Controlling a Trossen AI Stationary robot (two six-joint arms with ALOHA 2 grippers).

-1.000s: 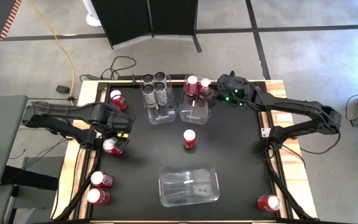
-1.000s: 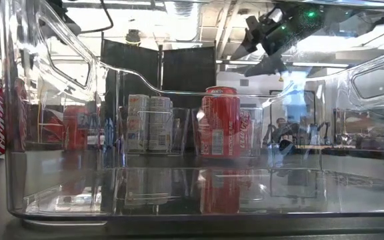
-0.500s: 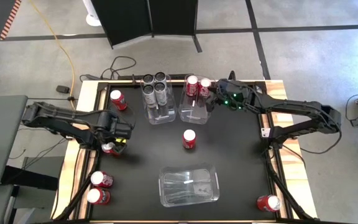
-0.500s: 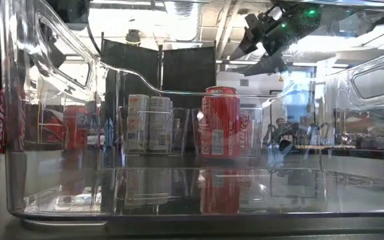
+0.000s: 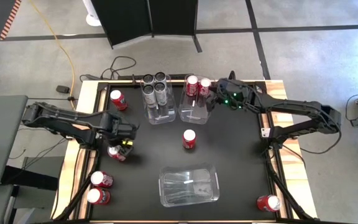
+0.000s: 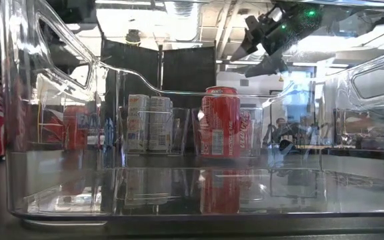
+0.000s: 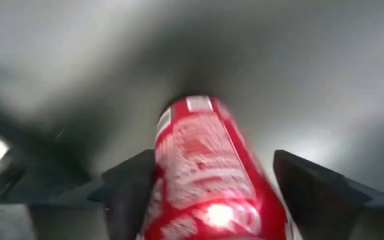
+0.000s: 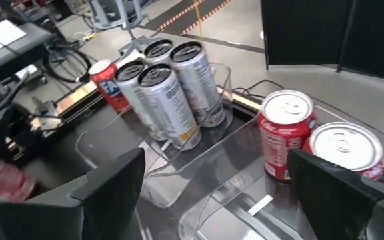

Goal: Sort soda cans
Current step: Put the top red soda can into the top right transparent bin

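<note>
Since the earlier frames the left gripper (image 5: 122, 147) is moving away from the table's left edge toward the lone red can (image 5: 189, 138) standing at the middle of the black table (image 5: 235, 162), and it is now straddling a red can (image 5: 115, 152) that lay just beside it a second ago. In the left wrist view that red can (image 7: 205, 180) is sitting between the two dark fingers (image 7: 129, 190), which are narrowing around it; whether they are already gripping it I cannot tell.

The right gripper (image 5: 216, 94) is hovering beyond the lone red can, just beside the far bin of red cans (image 5: 194, 111), with its jaws spread wide and nothing between them. That bin is holding two red cans (image 5: 197, 86), and the wrist camera is showing them (image 8: 287, 133) close ahead. Left of it the bin of silver-grey cans (image 5: 156, 114) is holding four silver-grey cans (image 5: 155, 88).

Relative to the lone red can, an empty clear bin (image 5: 189, 185) is lying on the near side, one red can (image 5: 119, 99) is standing toward the far left, a pair of red cans (image 5: 99, 188) is standing at the near left corner, and another red can (image 5: 268, 202) is standing at the near right corner
</note>
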